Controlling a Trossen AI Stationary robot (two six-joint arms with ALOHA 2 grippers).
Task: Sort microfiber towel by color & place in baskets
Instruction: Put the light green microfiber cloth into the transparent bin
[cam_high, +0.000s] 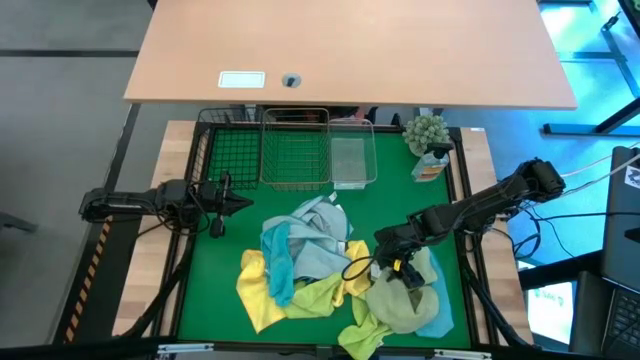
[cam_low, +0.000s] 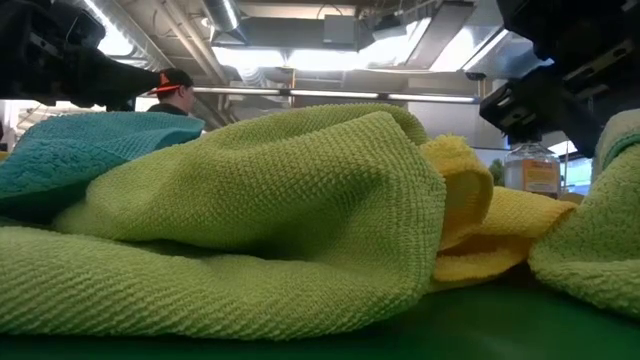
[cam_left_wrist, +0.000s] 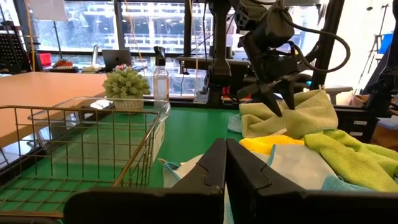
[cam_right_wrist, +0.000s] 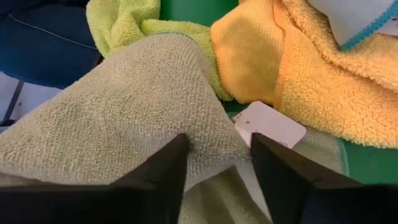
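right end effector (cam_right_wrist: 214, 158): fingers apart, poised over a raised fold of pale green towel (cam_high: 400, 300) | towels heaped on counter (cam_high: 385, 205), baskets (cam_high: 296, 148) unfilled | likely light, limp, grippy; pinch that fold | left end effector (cam_left_wrist: 225, 163): fingers together, beside baskets

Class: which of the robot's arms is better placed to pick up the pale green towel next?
Probably the right. Its gripper hangs open directly over the pale green towel, while the left gripper waits shut near the black basket.
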